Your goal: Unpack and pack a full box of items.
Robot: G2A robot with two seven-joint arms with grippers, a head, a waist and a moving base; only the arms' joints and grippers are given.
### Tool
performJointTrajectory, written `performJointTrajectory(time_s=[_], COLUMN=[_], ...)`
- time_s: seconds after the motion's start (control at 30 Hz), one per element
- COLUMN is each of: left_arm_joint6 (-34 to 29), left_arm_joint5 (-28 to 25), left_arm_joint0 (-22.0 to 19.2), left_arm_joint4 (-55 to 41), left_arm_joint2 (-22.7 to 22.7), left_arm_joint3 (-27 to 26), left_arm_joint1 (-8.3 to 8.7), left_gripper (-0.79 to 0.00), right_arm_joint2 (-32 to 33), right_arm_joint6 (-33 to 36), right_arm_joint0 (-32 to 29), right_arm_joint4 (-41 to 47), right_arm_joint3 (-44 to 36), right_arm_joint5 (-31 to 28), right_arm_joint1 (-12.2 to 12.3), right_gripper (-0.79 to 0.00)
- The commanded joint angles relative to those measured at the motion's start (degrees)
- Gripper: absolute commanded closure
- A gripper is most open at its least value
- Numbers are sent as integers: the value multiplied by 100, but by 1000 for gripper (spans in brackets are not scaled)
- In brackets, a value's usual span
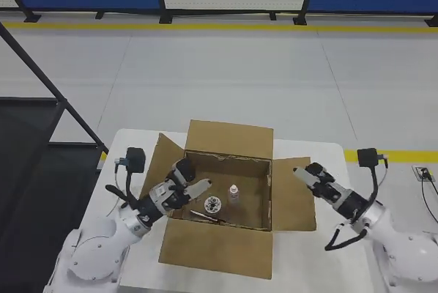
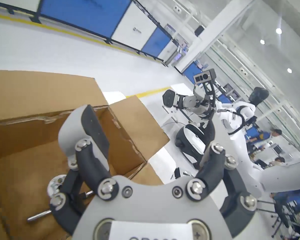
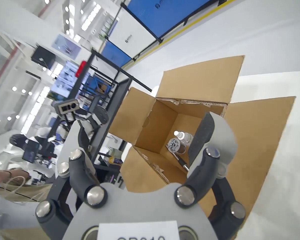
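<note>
3 items (image 1: pixel 214 203) in box (image 1: pixel 229 138) (bottle (image 3: pixel 183 136) too)

Bottle (image 1: pixel 234 193) in box (image 1: pixel 213 251), box on table (image 1: pixel 301 258)

A pale grey glossy floor (image 1: pixel 226 73) spreads out beyond both the left pincer (image 1: pixel 197 187) and the right pincer (image 1: pixel 301 173). Farther out past them, a yellow painted floor line (image 1: pixel 204 26) runs before a row of blue and white partition panels on black feet (image 2: pixel 82 3). A black metal frame with a dark panel (image 1: pixel 21 161) stands off the left pincer's outer side. A shorter yellow strip (image 1: pixel 395 155) lies off the right pincer's outer side. Far ahead of the left pincer are a white square pillar (image 2: pixel 215 26), glass walls (image 2: pixel 240 58) and round ceiling lamps (image 2: pixel 278 31).
</note>
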Motion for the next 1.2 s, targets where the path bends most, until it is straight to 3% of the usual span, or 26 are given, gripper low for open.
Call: performJointTrajectory(time_s=[0.0, 0.2, 0.33, 0.77, 0.93, 1.07, 1.17], left_arm_joint6=[48, 251, 378, 379, 448, 455, 438], left_arm_joint5=[-83, -366, -593, -615, -351, -106, -70], left_arm_joint0=[319, 1165, 1702, 1741, 1669, 1651, 1665], left_arm_joint4=[-192, -668, -1084, -1095, -1500, -2063, -2177], left_arm_joint2=[-491, -1582, -2170, -2215, -2233, -2429, -2498], left_arm_joint3=[-87, -274, -351, -359, -289, -149, -116], left_arm_joint1=[43, 127, 155, 157, 173, 199, 208], left_gripper=[-785, -785, -785, -785, -785, -785, -785], right_arm_joint2=[-493, -1854, -2130, -2236, -2931, -3824, -4328], right_arm_joint6=[49, 184, 208, 117, 513, 908, 1148], right_arm_joint0=[339, 1272, 1500, 1437, 1884, 2482, 2882], right_arm_joint4=[-545, -1442, -1518, -1429, -2492, -3838, -4073], right_arm_joint3=[148, 805, 982, 965, 1176, 1735, 2239], right_arm_joint5=[189, 615, 722, 537, 560, 1021, 1111], right_arm_joint1=[-13, -131, -174, -188, -239, -379, -533], right_gripper=[-785, -785, -785, -785, -785, -785, -785])
